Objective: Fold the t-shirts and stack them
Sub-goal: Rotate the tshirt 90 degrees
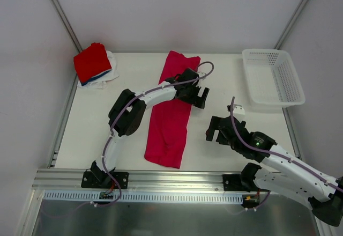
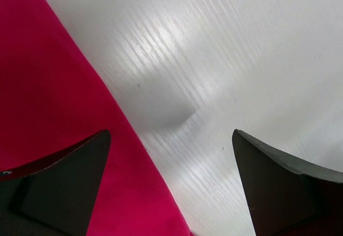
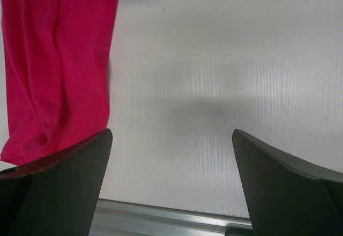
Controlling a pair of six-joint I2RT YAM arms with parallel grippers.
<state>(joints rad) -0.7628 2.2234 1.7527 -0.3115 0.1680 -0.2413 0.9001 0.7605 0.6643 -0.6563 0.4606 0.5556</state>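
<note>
Two grippers spread wide, holding nothing.
Pink shirt [image 1: 169, 123] lies under the left gripper [image 2: 171, 134] and left of the right gripper [image 3: 171, 131].

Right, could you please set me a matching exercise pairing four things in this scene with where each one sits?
Things:
1. crimson-pink t-shirt
2. stack of folded t-shirts
3. mesh basket
4. right gripper

Places:
A. far left corner of the table
B. far right corner
C. laid out lengthwise down the middle
D. open, above bare surface near the front right

Pairs: 1-C, 2-A, 3-B, 4-D.
</note>
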